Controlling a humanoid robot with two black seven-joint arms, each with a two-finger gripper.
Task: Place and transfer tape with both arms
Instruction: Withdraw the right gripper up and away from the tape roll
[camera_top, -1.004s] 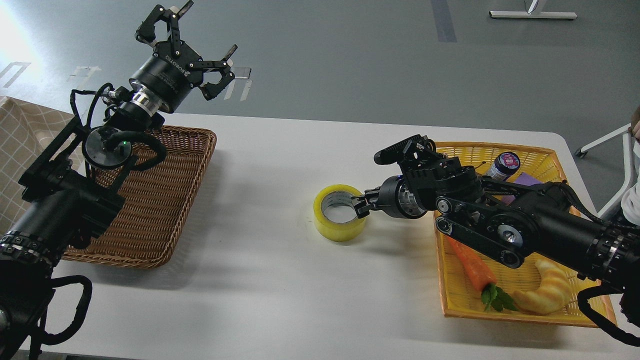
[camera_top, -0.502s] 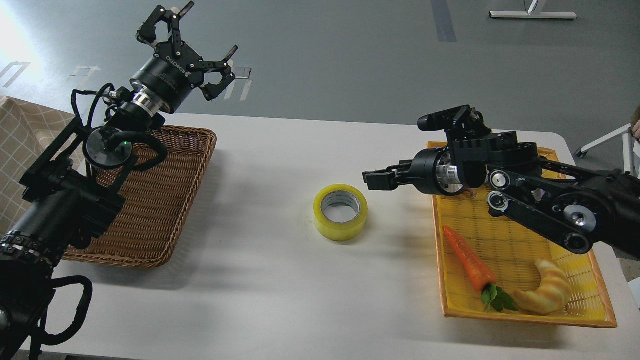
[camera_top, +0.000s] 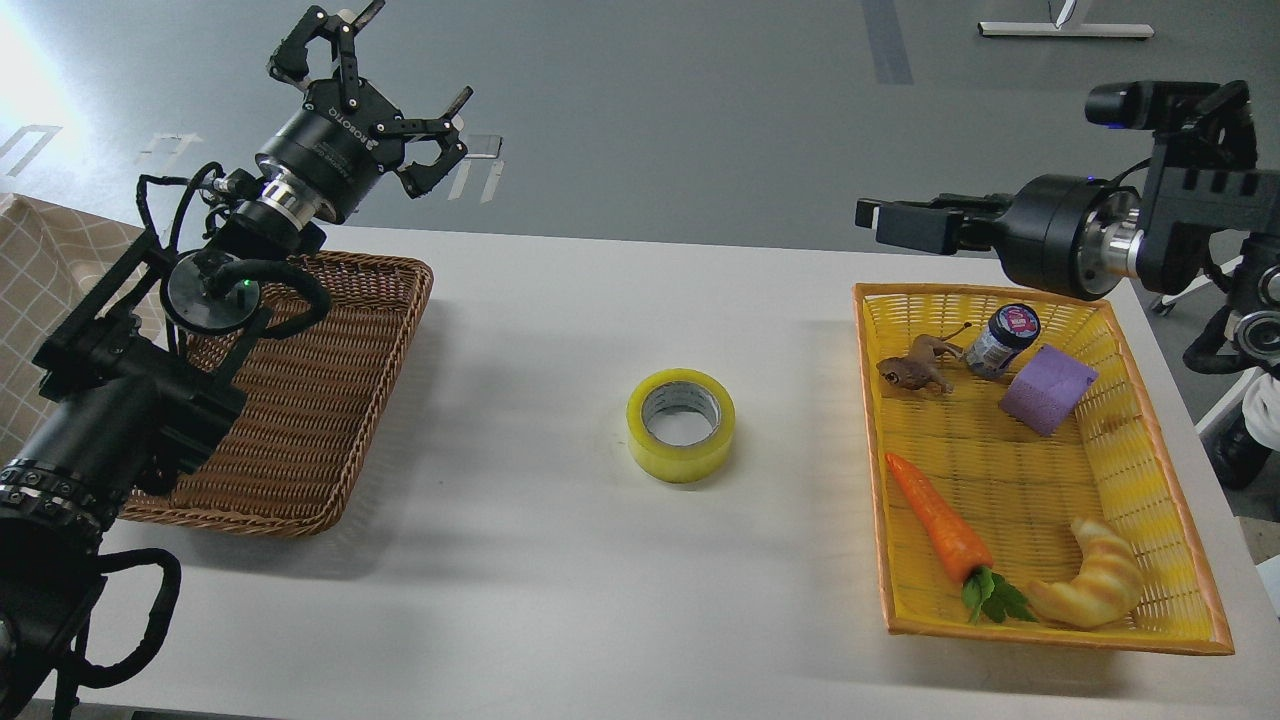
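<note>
The tape (camera_top: 681, 425), a yellow translucent roll with a grey-white core, lies flat on the white table (camera_top: 560, 300) near its middle, with nothing touching it. My left gripper (camera_top: 415, 55) is open and empty, raised high above the far end of the brown wicker basket (camera_top: 330, 400), well left of the tape. My right gripper (camera_top: 890, 222) is raised above the far edge of the yellow basket (camera_top: 1010, 480) and points left. It is seen from the side, holds nothing, and its fingers stand wide apart.
The yellow basket holds a carrot (camera_top: 935, 530), a croissant (camera_top: 1095, 585), a purple block (camera_top: 1045, 390), a small jar (camera_top: 1000, 340) and a brown toy animal (camera_top: 915, 368). The brown wicker basket has nothing visible in it. A patterned cloth (camera_top: 40, 270) lies at far left.
My right gripper let go of the tape's rim and drew back up and to the right, uncovering the yellow basket's contents. The tape stayed in place. The left arm barely moved.
</note>
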